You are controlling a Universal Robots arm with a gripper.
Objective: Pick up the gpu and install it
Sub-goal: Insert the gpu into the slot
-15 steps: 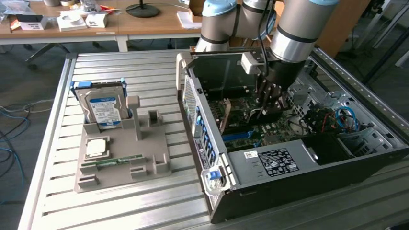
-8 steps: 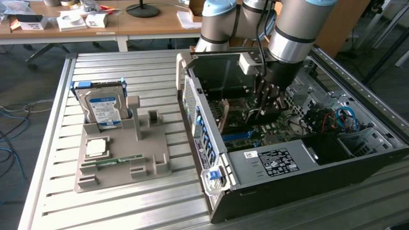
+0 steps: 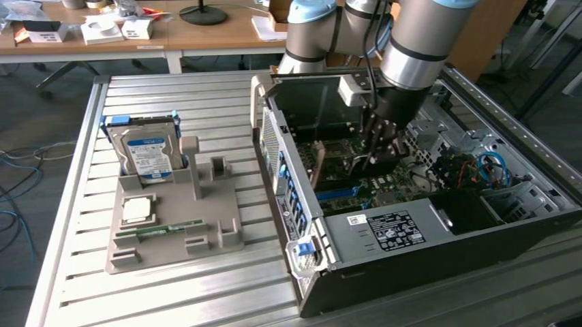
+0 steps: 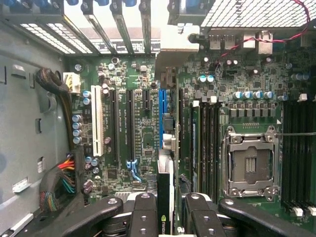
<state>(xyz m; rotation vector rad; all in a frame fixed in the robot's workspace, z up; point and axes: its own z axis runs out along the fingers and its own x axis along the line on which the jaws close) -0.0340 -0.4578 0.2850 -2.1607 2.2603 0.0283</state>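
The claw [image 4: 170,219] is reaching down into the open computer case [image 3: 391,272], gripping the graphics card [image 4: 165,197] edge-on between its fingers [image 4: 144,217]. The card is standing right over the blue slot [image 4: 161,108] on the motherboard [image 4: 128,138], its long axis running in line with that slot. The case is lying on a slatted metal surface [image 3: 182,300], a grey holder [image 3: 218,235] with a hard drive [image 3: 150,153] sitting on the exterior view's left, a wooden desk [image 3: 209,34] standing far behind

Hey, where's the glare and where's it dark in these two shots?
Wrist view: light through the rear vent washes out to white, while the motherboard is evenly lit. Exterior view: the case interior lies in shadow under the gripper holding the graphics card; the metal table shows soft sheen.
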